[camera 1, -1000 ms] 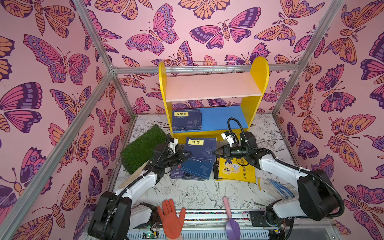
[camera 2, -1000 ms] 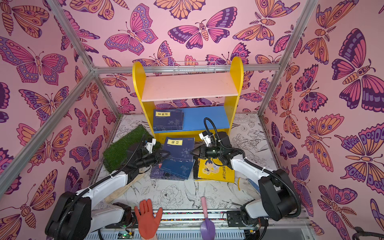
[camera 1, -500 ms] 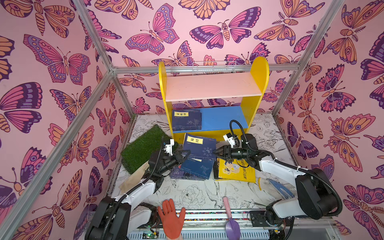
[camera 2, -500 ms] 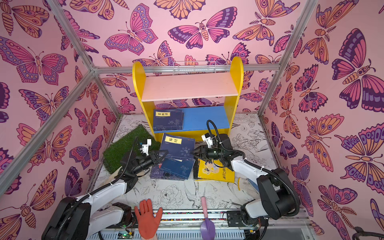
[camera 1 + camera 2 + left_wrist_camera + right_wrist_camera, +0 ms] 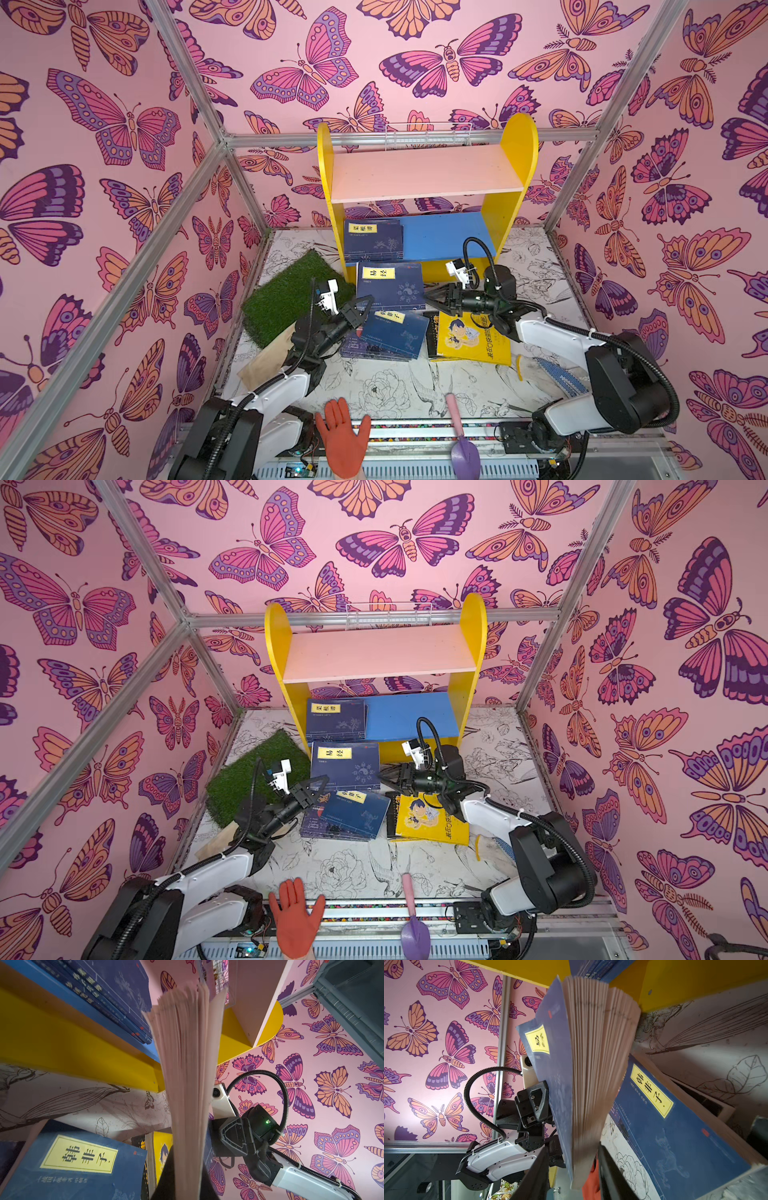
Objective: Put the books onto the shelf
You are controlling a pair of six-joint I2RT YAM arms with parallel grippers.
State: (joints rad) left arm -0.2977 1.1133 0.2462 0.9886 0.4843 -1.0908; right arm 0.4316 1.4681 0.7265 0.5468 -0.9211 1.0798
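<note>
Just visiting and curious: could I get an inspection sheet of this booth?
Surface: white table with ink-drawn flowers.
Job's things: yellow shelf, navy stack on its blue board; raised navy book in front; navy pile and yellow cartoon book on table.
Clutter: grass mat, wooden board, orange glove, purple trowel.
Grippers: left gripper shut on raised navy book; right gripper, fingers either side of its opposite edge, grip unclear.
Cables: black hoses loop over both wrists.
Surroundings: butterfly walls, wire rack behind shelf.

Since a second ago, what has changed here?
The right pincer, shut a second ago, has opened and now straddles an edge of the navy book, which has edged toward the shelf. The left pincer stays clamped on it. The other books lie unmoved.
</note>
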